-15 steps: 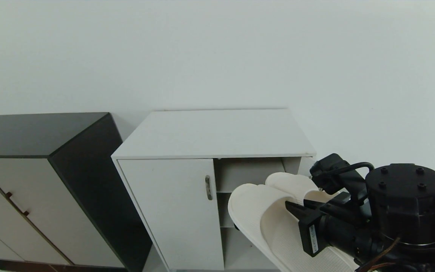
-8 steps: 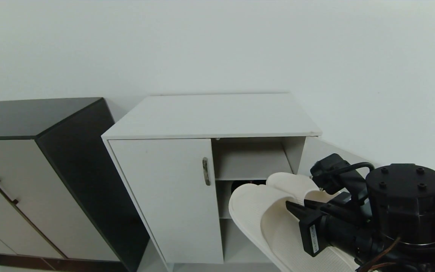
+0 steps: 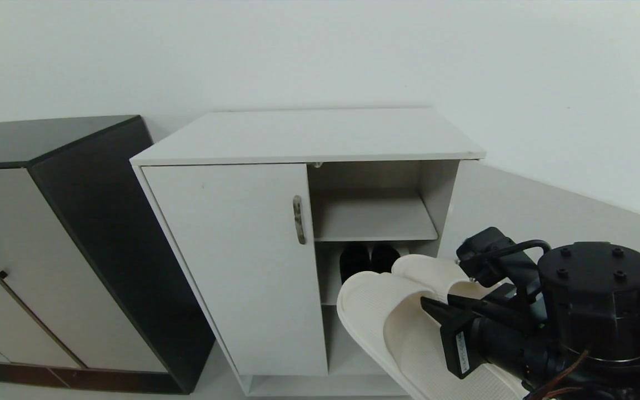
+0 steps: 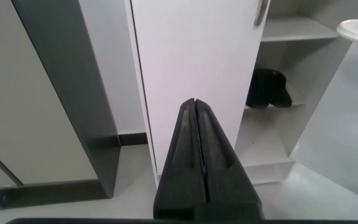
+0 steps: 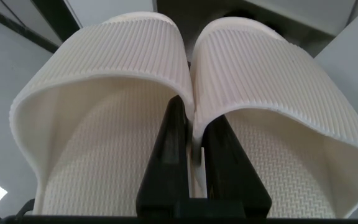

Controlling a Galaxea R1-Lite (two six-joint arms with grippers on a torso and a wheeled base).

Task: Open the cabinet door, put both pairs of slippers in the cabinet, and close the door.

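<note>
Right claw (image 5: 193, 134) clamped on the inner strap edges of the cream slippers (image 3: 375, 311): both in one grip, side by side, toes pointing away from the claw toward the open half of the white cabinet (image 3: 309, 136). Right door (image 3: 548, 211) swung wide, beyond the claw and to its right. Black slippers (image 3: 369, 260) on the middle shelf, ahead of the claw past the cream toes; upper shelf (image 3: 373, 219) above them. Left claw (image 4: 195, 102) closed on nothing, fingers pressed together, facing the shut left door (image 4: 191, 50), floor below it. Dark cabinet (image 3: 103, 233) stands on the left side of the white one
</note>
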